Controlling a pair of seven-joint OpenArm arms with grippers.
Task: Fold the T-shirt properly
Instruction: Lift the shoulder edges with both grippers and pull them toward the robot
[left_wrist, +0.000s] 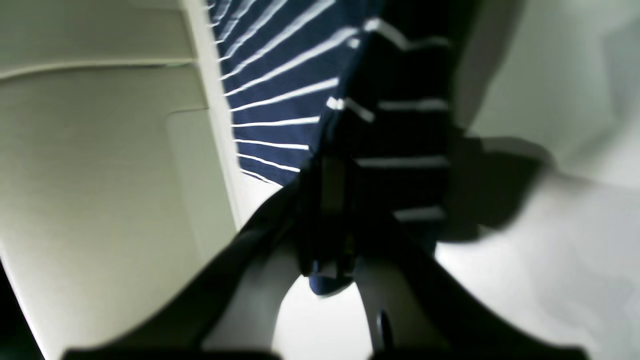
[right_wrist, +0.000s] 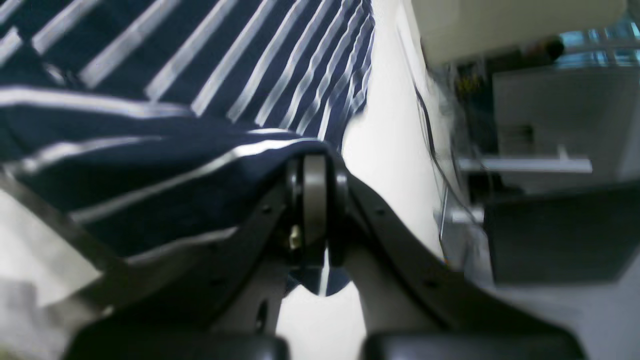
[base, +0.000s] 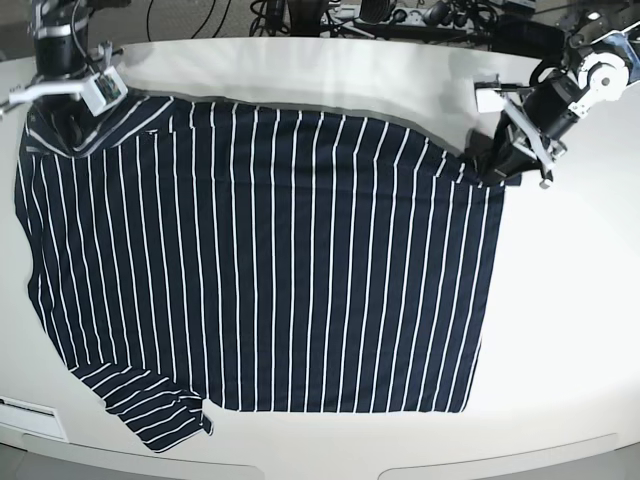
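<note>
The T-shirt (base: 270, 260), dark navy with thin white stripes, lies spread over the white table (base: 570, 330), with one sleeve (base: 150, 405) at the front left. In the base view my left gripper (base: 495, 165) is at the shirt's far right corner. The left wrist view shows the left gripper (left_wrist: 332, 260) shut on a bunched fold of the T-shirt (left_wrist: 280, 100). My right gripper (base: 62, 118) is at the far left corner. The right wrist view shows the right gripper (right_wrist: 315, 220) shut on the edge of the T-shirt (right_wrist: 150, 150), lifted well off the table.
Cables and equipment (base: 330, 15) lie beyond the table's back edge. Bare white table runs right of the shirt and along the front. The shirt's left edge stops short of the table's left edge. Dark boxes and a shelf (right_wrist: 550, 220) stand off the table.
</note>
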